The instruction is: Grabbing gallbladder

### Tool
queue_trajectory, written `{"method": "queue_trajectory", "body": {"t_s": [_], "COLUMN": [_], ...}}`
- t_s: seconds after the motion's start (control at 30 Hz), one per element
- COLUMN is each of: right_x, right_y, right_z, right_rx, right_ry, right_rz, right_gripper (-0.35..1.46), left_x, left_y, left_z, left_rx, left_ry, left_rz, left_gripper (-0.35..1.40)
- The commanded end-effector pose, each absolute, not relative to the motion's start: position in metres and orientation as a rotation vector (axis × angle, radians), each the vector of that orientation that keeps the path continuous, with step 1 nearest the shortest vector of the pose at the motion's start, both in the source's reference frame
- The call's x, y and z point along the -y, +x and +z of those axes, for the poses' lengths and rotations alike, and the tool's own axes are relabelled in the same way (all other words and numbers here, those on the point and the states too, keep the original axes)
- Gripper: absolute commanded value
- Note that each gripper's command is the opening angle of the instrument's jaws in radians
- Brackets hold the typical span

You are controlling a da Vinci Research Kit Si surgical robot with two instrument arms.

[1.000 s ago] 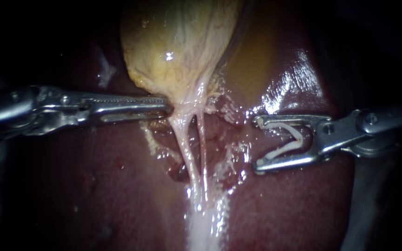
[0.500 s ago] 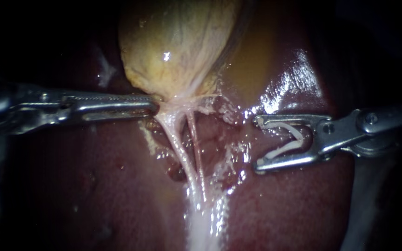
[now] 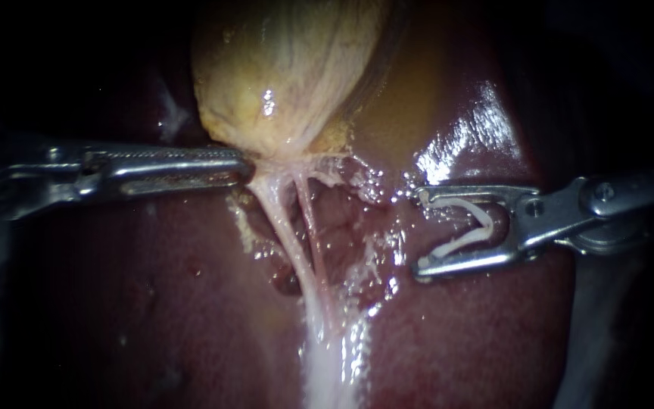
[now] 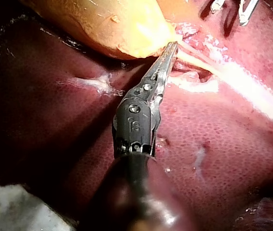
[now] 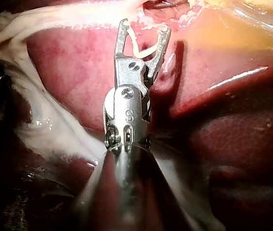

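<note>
the gallbladder point(image 3: 289, 76) hangs at the far middle of the scene, a yellow sac narrowing toward me. the left instrument point(image 3: 240, 165) reaches in from the left, and its jaws are clamped together on that narrow lower end, right where the sac thins into two pale tubes point(image 3: 289, 227) running nearward over the liver point(image 3: 153, 288). in the left wrist view the left instrument point(image 4: 171, 48) has only its very tip in the gallbladder point(image 4: 107, 24), so the bite looks shallow.

the right instrument point(image 3: 420, 231) waits well to the right, apart from the tubes. its jaws stand wide but carry a white clip point(image 3: 472, 227) braced between them. the right wrist view shows the same: the right instrument point(image 5: 143, 26) with the clip point(image 5: 139, 48) seated, just short of the pale tissue ahead of it.

what worries me is the hold. with so little tissue in the jaws, a firm pull to the left could let the sac slip free, or tear the thin wall and spill its contents. the tubes already look taut, and more traction could strain them where they join the sac. the grip also sits so close to the tubes that it may have caught part of one.

i can't see how much tissue lies between the left jaws. the gallbladder's far end is cut off, both shafts fade into darkness, and glare on the wet liver hides where the tubes end.
</note>
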State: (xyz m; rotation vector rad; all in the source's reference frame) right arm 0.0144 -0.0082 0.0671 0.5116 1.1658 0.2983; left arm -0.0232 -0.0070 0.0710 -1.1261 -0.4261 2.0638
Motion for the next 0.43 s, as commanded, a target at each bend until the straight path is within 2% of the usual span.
{"method": "queue_trajectory", "body": {"t_s": [0.03, 0.43], "right_x": [0.0082, 0.0082], "right_y": [0.0144, 0.0145], "right_z": [0.0671, 0.0671], "right_rx": [-1.166, -1.166], "right_ry": [0.512, 0.512], "right_rz": [0.298, 0.298], "right_gripper": [0.49, 0.49], "left_x": [0.0069, 0.0069], "left_y": [-0.0232, -0.0231], "left_z": [0.0710, 0.0711], "left_rx": [0.425, 0.425], "left_ry": [-1.126, -1.126], "left_rz": [2.064, 2.064], "left_gripper": [-0.35, -0.35]}}
